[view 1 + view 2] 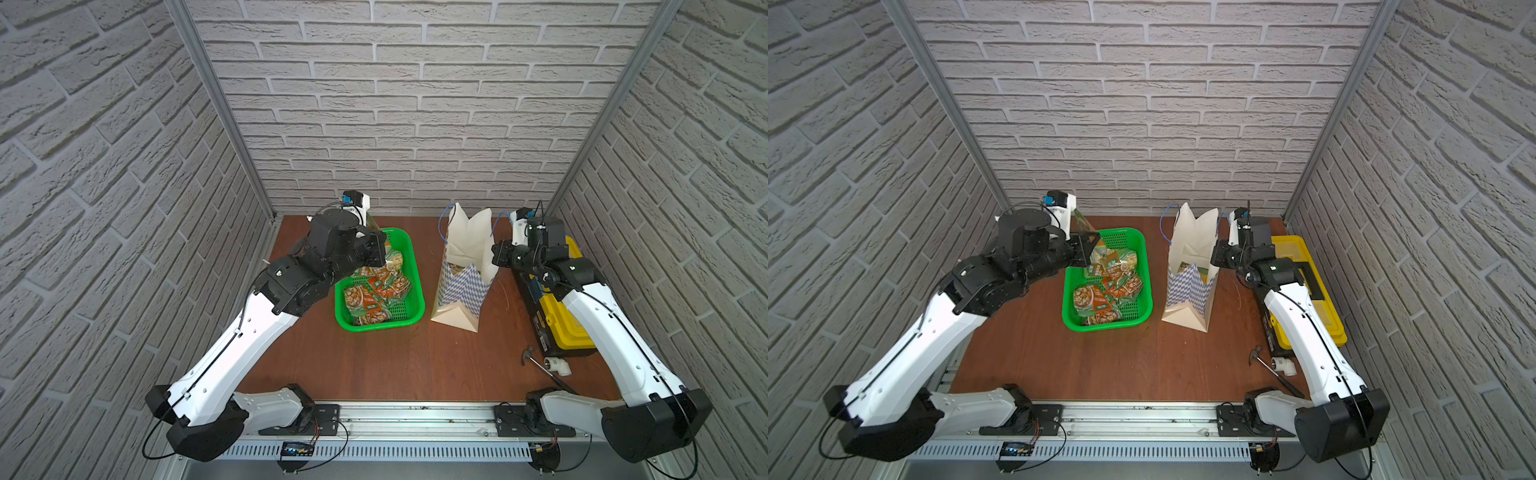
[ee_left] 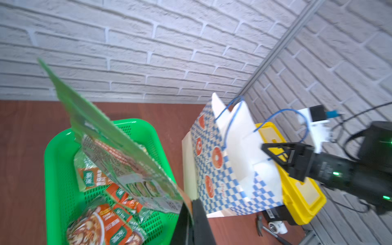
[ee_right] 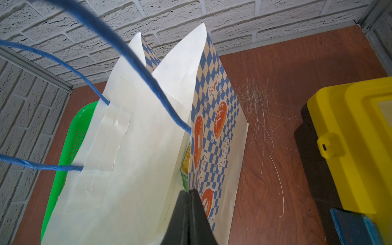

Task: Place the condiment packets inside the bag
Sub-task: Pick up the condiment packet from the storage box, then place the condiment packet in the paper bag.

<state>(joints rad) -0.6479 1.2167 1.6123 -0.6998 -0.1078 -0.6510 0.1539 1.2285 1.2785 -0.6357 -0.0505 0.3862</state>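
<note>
Rising lengthwise from left tool (image 2: 187,209), packet (image 2: 118,152) leans toward wall (image 2: 169,53).

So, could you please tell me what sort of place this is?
Probably a robot lab test booth: brick-print wall panels on aluminium posts, left arm and right arm bolted to a metal rail along a wooden tabletop.

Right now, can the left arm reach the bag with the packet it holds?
Probably yes: the bag stands just beside the basket, its mouth held open by the right gripper, with nothing between.
</note>
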